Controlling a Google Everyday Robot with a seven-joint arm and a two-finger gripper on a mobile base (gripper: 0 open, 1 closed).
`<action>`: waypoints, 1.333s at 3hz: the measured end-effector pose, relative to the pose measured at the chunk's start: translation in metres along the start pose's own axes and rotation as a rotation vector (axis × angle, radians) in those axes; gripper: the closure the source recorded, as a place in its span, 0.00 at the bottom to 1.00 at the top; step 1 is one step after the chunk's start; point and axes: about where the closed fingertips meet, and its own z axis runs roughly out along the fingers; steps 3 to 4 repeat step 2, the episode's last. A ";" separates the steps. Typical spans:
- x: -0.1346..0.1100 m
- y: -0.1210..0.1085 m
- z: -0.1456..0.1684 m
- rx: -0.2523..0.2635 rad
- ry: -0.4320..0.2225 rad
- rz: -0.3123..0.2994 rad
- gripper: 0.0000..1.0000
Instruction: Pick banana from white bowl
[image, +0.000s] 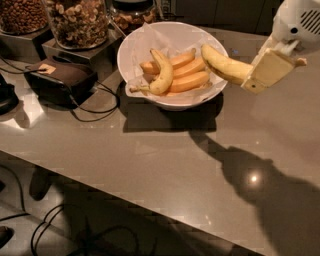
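At the upper right of your view, the end effector (256, 75) is clamped on one end of the plump, pale-yellow banana (225, 64). The fruit slants up to the left, with its free tip over the right rim of the white bowl (131, 50) and the rest of it outside. Inside the paper-lined bowl lie a slimmer yellow banana (163, 75) and orange-toned bananas (189, 80) beside it. The bowl sits on a grey bench (150, 160). Glass jars of nuts (80, 20) stand behind it to the left. A dark box (60, 77) with a black cable (95, 117) lies left of the bowl. The arm's shadow (270, 190) falls across the bench at lower right.
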 end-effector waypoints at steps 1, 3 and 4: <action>0.026 0.062 -0.007 -0.040 0.025 0.021 1.00; 0.022 0.059 -0.006 -0.027 0.012 0.019 1.00; 0.022 0.059 -0.006 -0.027 0.012 0.019 1.00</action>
